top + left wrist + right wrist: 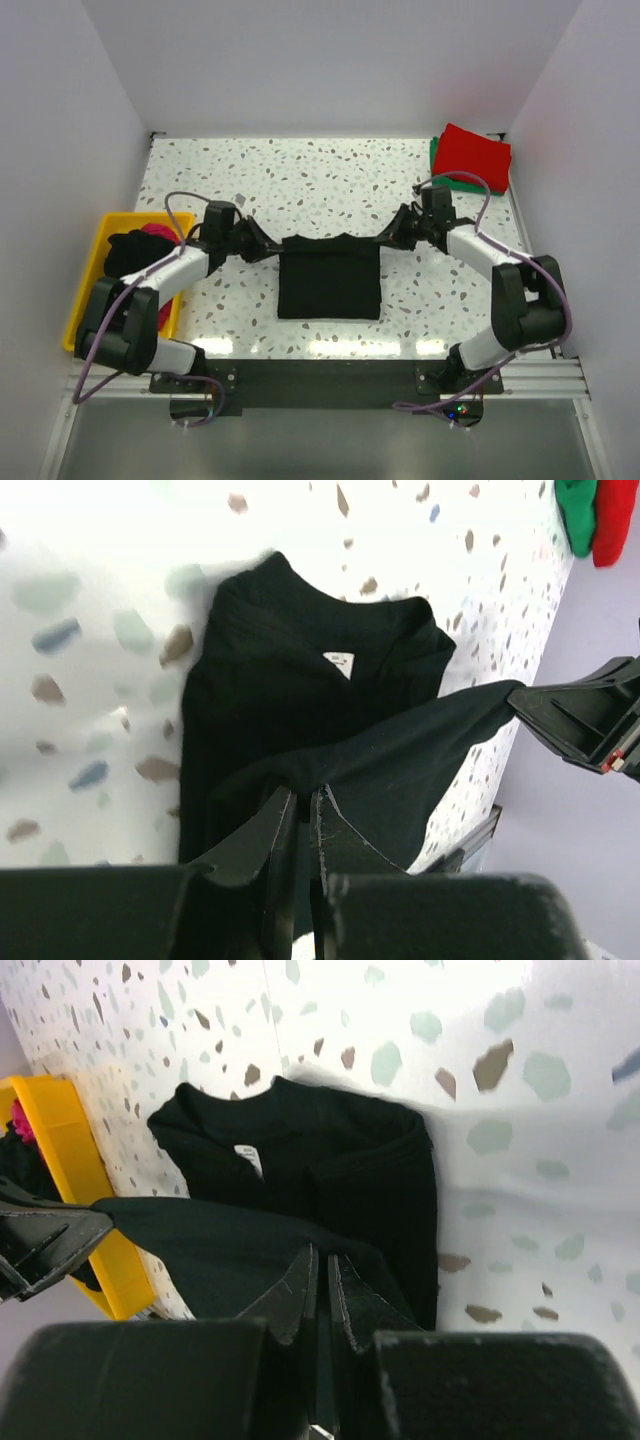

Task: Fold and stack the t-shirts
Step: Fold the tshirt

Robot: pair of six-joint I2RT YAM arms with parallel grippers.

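A black t-shirt [330,280] lies partly folded in the middle of the table, its white neck label [340,664] facing up. My left gripper [262,250] is shut on one end of a lifted cloth edge [400,750]. My right gripper [392,232] is shut on the other end, so the edge is stretched between them above the shirt's collar end. In the left wrist view the left gripper [305,802] pinches the cloth, and the right gripper [322,1260] does the same in its own view. A folded red t-shirt [472,157] rests on a green one [436,158] at the back right.
A yellow bin [92,270] stands at the table's left edge with black and magenta cloth [150,240] in it. White walls close the table on three sides. The arm bases sit at the near edge.
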